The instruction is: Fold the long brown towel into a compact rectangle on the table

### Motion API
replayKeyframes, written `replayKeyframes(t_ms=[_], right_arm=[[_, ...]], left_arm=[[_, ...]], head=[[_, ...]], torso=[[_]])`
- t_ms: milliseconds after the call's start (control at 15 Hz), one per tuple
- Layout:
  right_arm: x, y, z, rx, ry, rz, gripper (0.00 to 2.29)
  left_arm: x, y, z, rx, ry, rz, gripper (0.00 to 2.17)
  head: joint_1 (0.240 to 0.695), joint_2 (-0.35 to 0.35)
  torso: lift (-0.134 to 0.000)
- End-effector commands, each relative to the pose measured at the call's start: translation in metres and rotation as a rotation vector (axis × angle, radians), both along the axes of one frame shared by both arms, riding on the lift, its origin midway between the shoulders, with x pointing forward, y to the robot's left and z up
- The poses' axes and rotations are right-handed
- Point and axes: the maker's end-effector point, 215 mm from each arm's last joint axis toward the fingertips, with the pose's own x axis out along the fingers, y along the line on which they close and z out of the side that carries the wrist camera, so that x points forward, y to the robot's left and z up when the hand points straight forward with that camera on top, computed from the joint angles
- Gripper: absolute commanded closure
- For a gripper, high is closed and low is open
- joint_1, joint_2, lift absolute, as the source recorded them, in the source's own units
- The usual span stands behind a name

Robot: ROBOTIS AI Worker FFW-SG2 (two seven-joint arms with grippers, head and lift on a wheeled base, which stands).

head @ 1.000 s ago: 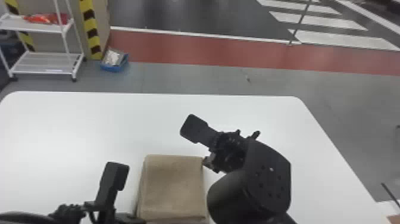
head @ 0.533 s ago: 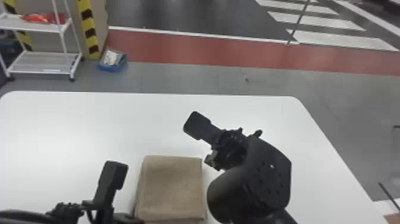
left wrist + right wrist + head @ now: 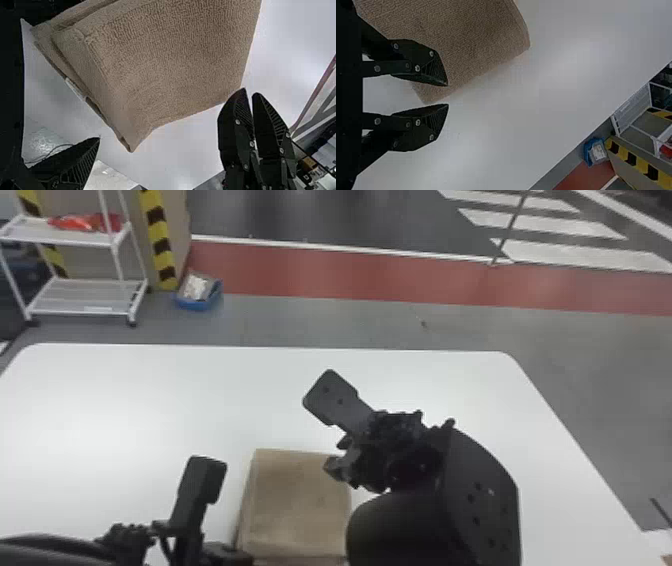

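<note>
Right gripper (image 3: 448,95): fingers moderately parted, nothing held; stands over the towel's far right corner. Left gripper (image 3: 91,70): fingers spread wide, no cloth clamped; stationed by the towel's left side. Brown towel (image 3: 300,505): lying on the near part of the white table (image 3: 150,390), between the two arms, folded to a compact block. Several layers are seen stacked at one edge in the left wrist view, slightly out of line with one another. Assessment: folding appears essentially complete; the step in hand is judged to be release or final squaring. Next move should lift both grippers away without snagging the upper layer, or lightly press the uneven edge into line first.
</note>
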Motion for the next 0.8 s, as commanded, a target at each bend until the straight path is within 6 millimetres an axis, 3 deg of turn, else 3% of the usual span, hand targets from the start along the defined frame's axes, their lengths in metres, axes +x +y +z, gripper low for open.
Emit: replayKeyframes(t_ms=[0, 267, 533, 733], right_arm=[[-0.009, 0.011, -0.017, -0.023, 0.037, 0.027, 0.84], [-0.016, 0.013, -0.036, -0.065, 0.070, 0.041, 0.84], [-0.007, 0.004, -0.051, -0.129, 0.072, 0.029, 0.84], [0.001, 0.000, -0.051, -0.148, 0.061, 0.019, 0.84]], left_arm=[[0.000, 0.001, 0.000, 0.001, 0.001, 0.003, 0.09], [0.001, 0.002, 0.000, 0.002, -0.001, 0.006, 0.09], [0.000, 0.007, 0.001, 0.005, -0.002, 0.010, 0.09], [0.002, 0.016, 0.005, 0.007, -0.009, 0.030, 0.09]], head=[[0.695, -0.147], [0.695, -0.118], [0.695, -0.121], [0.695, -0.122]], torso=[[-0.124], [-0.124], [-0.124], [-0.124]])
